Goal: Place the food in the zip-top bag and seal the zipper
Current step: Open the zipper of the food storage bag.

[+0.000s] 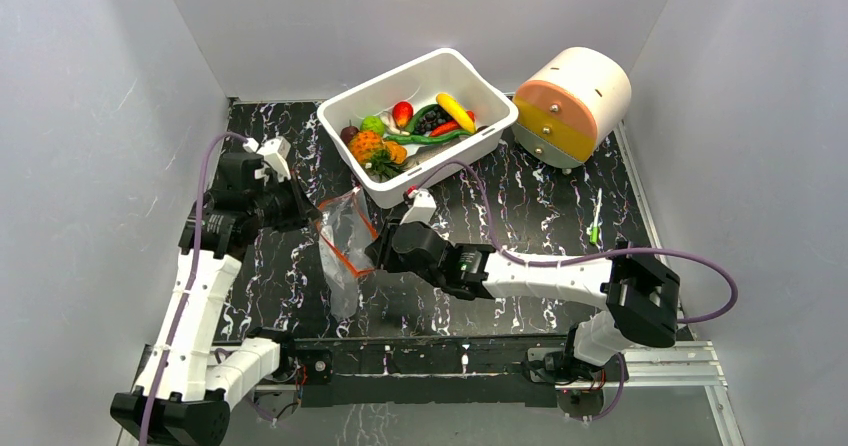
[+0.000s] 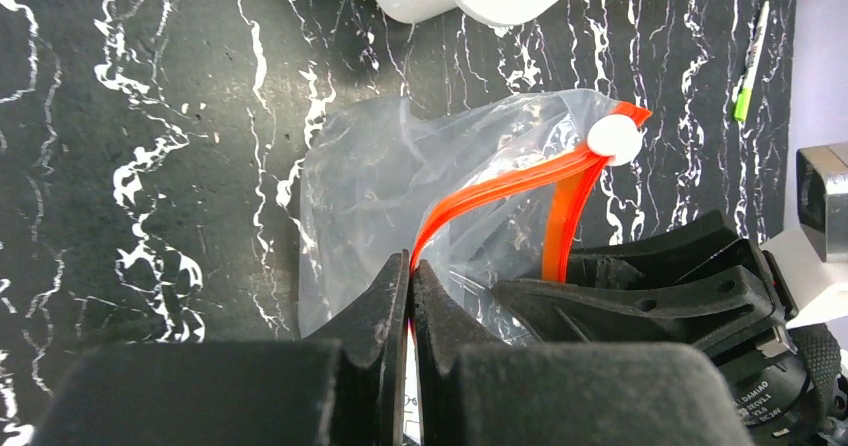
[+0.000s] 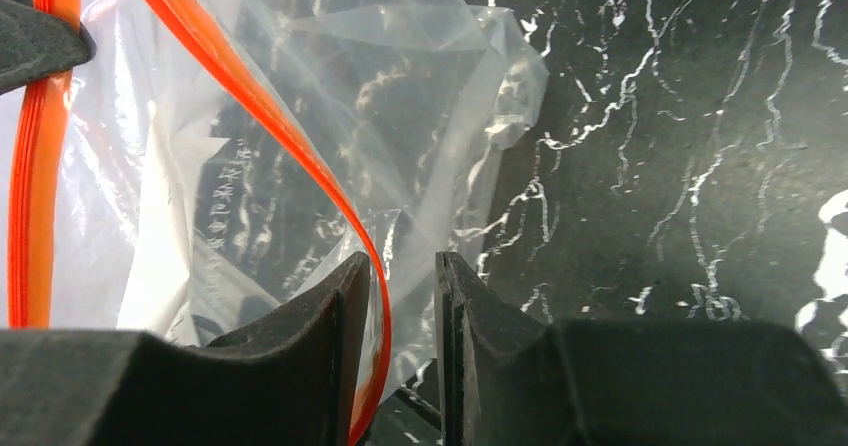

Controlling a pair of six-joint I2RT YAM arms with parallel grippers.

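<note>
Progress stands at bag opening; no loading has begun. Left gripper (image 2: 411,266) is clenched on the zipper (image 2: 500,191) along one lip of the bag (image 2: 380,176), which hangs between the two grippers at mid-table. Right gripper (image 3: 402,266) has its jaws parted. The other lip's strip runs through the gap against one finger and is not clamped. A white slider (image 2: 613,138) sits at the far end of the strip, where both lips meet, so the mouth is unzipped. No contents are visible in the bag.

Farther back, all food (image 1: 415,126) lies in the bin (image 1: 450,161), apart from the bag. Remaining steps, as judged: transfer the food, then close the zipper.

Writing: faint print on the bag film in the right wrist view is unreadable. Small lettering on the right arm's housing (image 2: 770,406) in the left wrist view seemingly reads "DAMIAO". Pen (image 1: 596,221) and drum (image 1: 575,106) show no legible marks.
</note>
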